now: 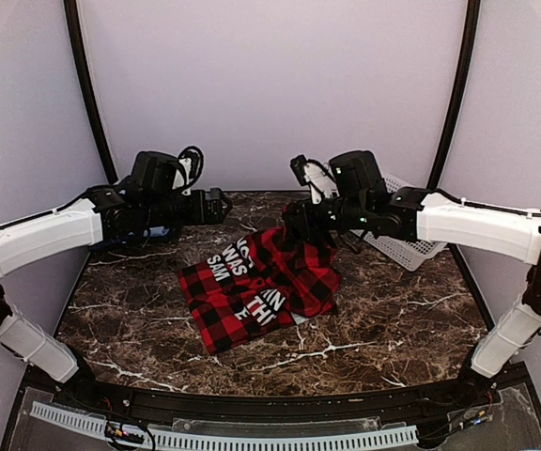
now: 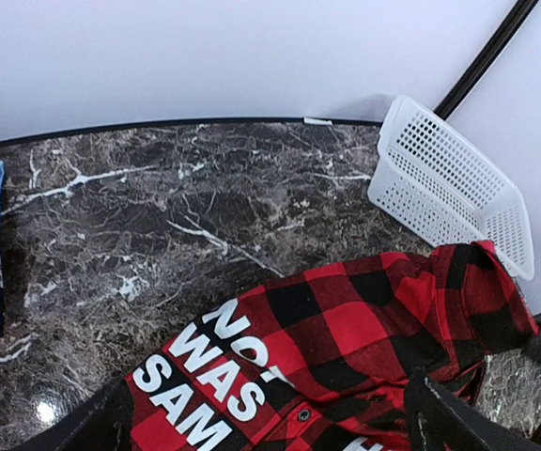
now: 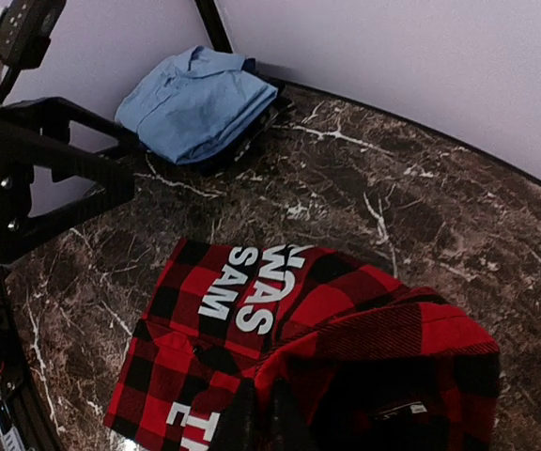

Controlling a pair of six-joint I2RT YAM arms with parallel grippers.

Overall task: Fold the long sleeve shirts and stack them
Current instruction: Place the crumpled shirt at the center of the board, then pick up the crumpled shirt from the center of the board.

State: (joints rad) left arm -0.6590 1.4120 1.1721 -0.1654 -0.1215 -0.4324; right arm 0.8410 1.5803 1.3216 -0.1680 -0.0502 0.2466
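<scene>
Right now the right pincer (image 1: 301, 225) is clamped on a raised fold of the large red-and-black buffalo-check flannel shirt (image 1: 252, 291). That far right part is lifted off the dark marble-patterned worktop (image 1: 393, 319); the rest lies mid-worktop, white lettering showing. The left pincer (image 1: 222, 207) hangs wide apart, holding nothing, left of the flannel's far edge. A folded plain light blue shirt (image 3: 200, 103) rests on a darker blue shirt (image 3: 228, 152) at the far left. A white plastic mesh basket (image 2: 458, 188) sits at the far right by the wall.

I'm running this from afar in what looks like a robotics lab test cell: a dark marble-look table (image 1: 393, 324) closed in by plain pale backdrop walls (image 1: 270, 85) on black poles (image 1: 87, 94), with a slotted white cable duct (image 1: 252, 440) along the near edge.
</scene>
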